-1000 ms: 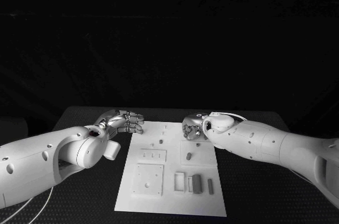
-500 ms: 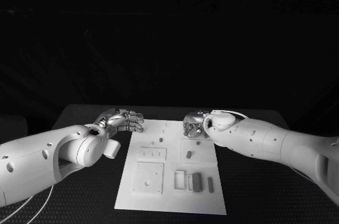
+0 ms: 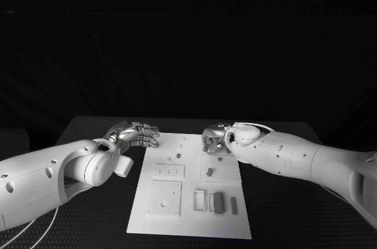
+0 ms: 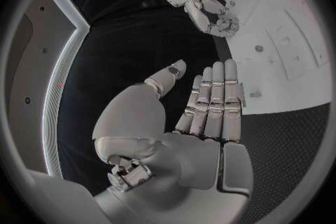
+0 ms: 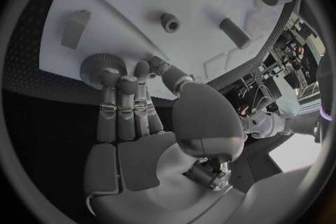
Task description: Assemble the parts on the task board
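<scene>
White board: you have the board (image 3: 192, 186) lying flat in the middle of the black surface (image 3: 94, 126), long side running away from you, so both arms can reach it from either edge.
Gear: a round toothed part (image 5: 102, 67) sits at the far right corner of the board; the right robot hand (image 5: 133, 117) has its fingertips (image 5: 109, 75) on or just over it, likely to pick it up. You cannot tell yet whether it is gripped.
Right robot hand: fingers lie close together and extended toward the gear, nothing clearly lifted.
Left robot hand: you see the left robot hand (image 4: 196, 123) with flat, straight fingers, holding nothing, poised beside the board's far left corner, seemingly waiting clear of the work.
Loose parts: a peg (image 3: 210, 172) lies mid-board, and a block (image 3: 218, 201) and a bar (image 3: 234, 205) rest near the close end, laid out apart so each can be taken singly.
Next: judge the gear grasp before lifting; a shallow pinch on its rim could slip.
</scene>
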